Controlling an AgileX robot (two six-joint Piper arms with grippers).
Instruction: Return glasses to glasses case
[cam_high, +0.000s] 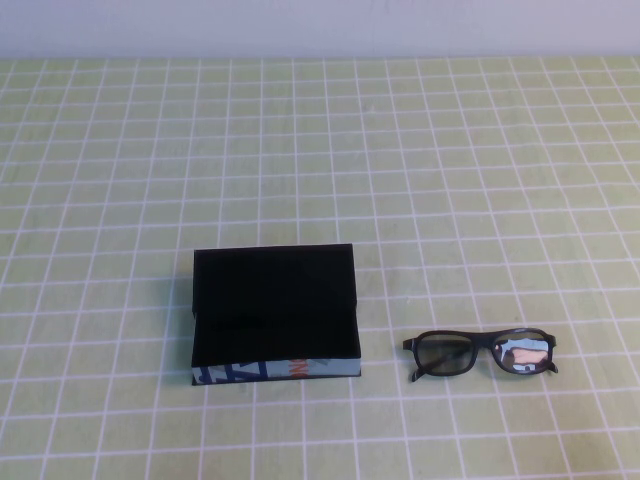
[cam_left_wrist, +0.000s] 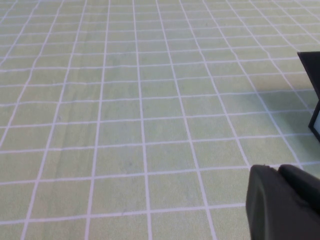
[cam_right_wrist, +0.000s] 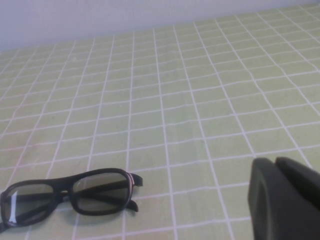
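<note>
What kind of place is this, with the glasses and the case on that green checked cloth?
Probably a staged tabletop for robot practice, not a home. A green grid-patterned cloth meets a plain pale wall, bearing only the glasses and open glasses case. Left gripper and right gripper hang near it.

Open cloth (cam_high: 450, 180) surrounds glasses (cam_high: 481, 352) and glasses case (cam_high: 275, 312), set apart.

The glasses (cam_high: 481, 352) have a smooth black plastic frame and glossy, greenish lenses that throw back light, while the glasses case (cam_high: 276, 314) looks matt black with a printed, paper-like light blue band along its near side. The table (cam_high: 450, 180) wears a matt, pale green cloth ruled with white lines. At each wrist view's edge, the left gripper (cam_left_wrist: 282, 205) and right gripper (cam_right_wrist: 285, 202) show dull, matt black plastic.
</note>
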